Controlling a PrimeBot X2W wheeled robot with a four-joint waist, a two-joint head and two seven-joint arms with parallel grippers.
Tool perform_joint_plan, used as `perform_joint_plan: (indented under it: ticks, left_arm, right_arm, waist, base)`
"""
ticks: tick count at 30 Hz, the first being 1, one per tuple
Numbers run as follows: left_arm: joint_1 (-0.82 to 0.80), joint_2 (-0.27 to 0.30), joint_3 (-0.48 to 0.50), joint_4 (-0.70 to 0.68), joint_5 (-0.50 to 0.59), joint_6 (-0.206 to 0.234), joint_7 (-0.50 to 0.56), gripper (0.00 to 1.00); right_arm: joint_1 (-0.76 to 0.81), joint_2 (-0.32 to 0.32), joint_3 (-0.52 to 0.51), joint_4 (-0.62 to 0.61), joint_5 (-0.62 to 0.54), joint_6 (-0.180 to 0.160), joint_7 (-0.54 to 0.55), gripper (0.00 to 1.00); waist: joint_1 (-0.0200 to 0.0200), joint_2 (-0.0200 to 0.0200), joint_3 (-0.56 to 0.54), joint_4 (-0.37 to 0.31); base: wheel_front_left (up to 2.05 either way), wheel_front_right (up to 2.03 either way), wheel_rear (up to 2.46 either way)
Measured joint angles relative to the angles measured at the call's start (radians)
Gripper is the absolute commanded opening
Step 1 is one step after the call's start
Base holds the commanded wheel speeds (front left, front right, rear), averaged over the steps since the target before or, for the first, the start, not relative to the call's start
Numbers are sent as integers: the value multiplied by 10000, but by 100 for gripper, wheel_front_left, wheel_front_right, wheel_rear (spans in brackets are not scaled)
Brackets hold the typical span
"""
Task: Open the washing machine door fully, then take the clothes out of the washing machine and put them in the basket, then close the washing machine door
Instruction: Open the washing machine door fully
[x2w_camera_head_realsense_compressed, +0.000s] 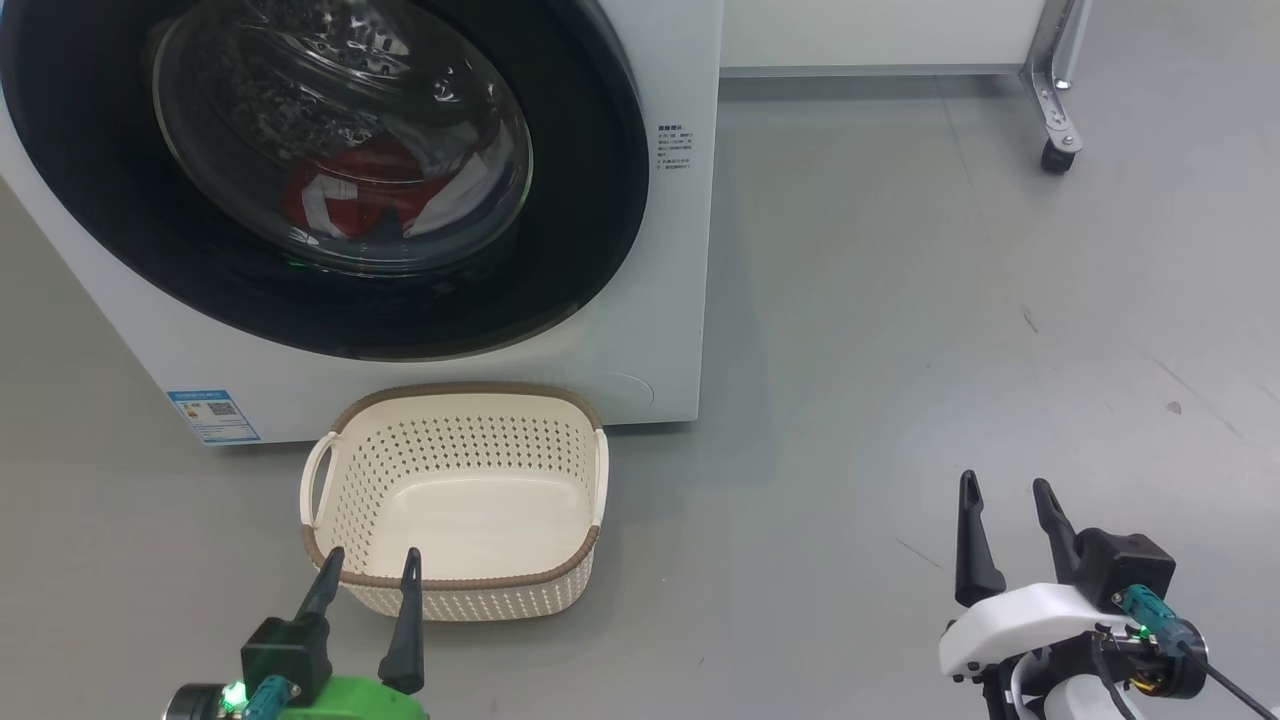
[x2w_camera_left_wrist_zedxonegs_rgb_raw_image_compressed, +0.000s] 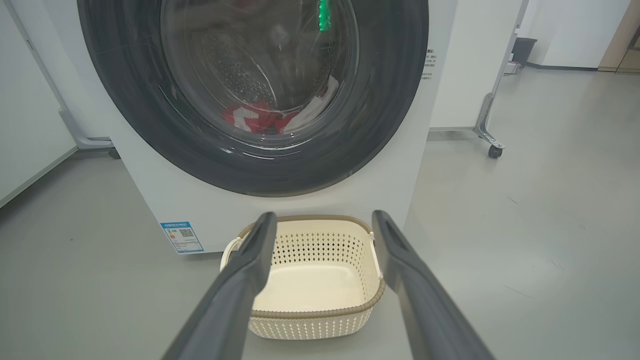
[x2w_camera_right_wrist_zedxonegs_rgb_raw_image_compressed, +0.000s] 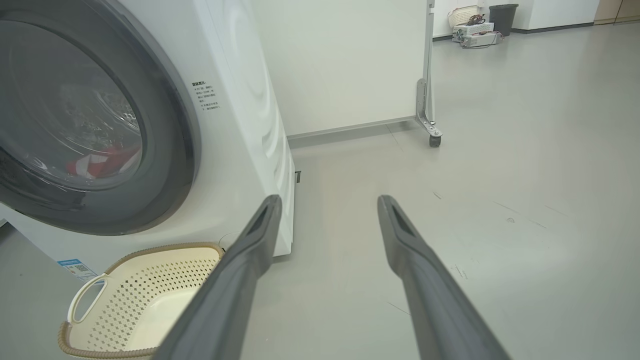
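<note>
While the door (x2w_camera_head_realsense_compressed: 560, 250) appears shut on the washer (x2w_camera_head_realsense_compressed: 660, 340), the head view shows clothes (x2w_camera_head_realsense_compressed: 345, 195) low in the drum behind its glass. Left gripper (x2w_camera_head_realsense_compressed: 373, 552) and right gripper (x2w_camera_head_realsense_compressed: 1003, 482) are both spread and empty.

Left wrist view: basket (x2w_camera_left_wrist_zedxonegs_rgb_raw_image_compressed: 312, 314) on the floor, just before the washer's front, empty.

Right wrist view: door rim glossy, rigid, likely slippery; no handle discernible. Clothes judged soft and light; pinch a fold.

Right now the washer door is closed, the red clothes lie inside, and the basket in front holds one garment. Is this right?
No. The basket holds nothing, as the head view shows. The door is closed and the red clothes lie inside the washer.
</note>
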Motion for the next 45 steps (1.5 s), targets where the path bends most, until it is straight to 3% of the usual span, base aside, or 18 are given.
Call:
perform_joint_plan:
  ticks: [9, 10, 13, 14, 22, 27, 38, 45]
  left_arm:
    - [-33, -2, -79, 0, -159, 33, 0, 100]
    - [-33, -2, -90, 2, -159, 42, 0, 100]
    - [-34, -2, -121, 4, -159, 75, 0, 100]
    - [-34, -2, -130, 4, -159, 77, 0, 100]
    - [-247, -2, -232, -81, -159, 77, 0, 100]
    - [-491, -6, -451, -161, -186, 75, 0, 100]
    - [-815, -15, -708, -242, -533, 58, 0, 100]
    - [-1108, -19, -895, -359, -1012, 25, 0, 100]
  right_arm:
    - [-37, -2, 10, 92, 4, 0, -4, 100]
    - [-41, -2, 12, 96, 4, 0, -4, 86]
    - [-54, -2, 15, 121, 44, 0, -12, 12]
    - [-58, -2, 15, 123, 84, 0, -12, 0]
    - [-257, 2, -144, -25, 803, 36, -15, 0]
    - [-429, 0, -548, -268, 2940, 314, -15, 0]
    - [-1308, 0, -1639, -543, 7434, 454, 113, 0]
    - [-2313, -10, -2247, -725, 8531, 443, 437, 0]
  waist:
    - [0, 0, 10, 31]
    - [0, 0, 15, 37]
    - [0, 0, 38, 57]
    - [0, 0, 50, 64]
    - [0, 0, 345, 173]
    - [0, 0, 581, 304]
    - [0, 0, 1189, 812]
    - [0, 0, 1651, 1243]
  base:
    - [0, 0, 0]
    - [0, 0, 0]
    - [0, 0, 0]
    - [0, 0, 0]
    - [0, 0, 0]
    - [0, 0, 0]
    - [0, 0, 0]
    - [0, 0, 0]
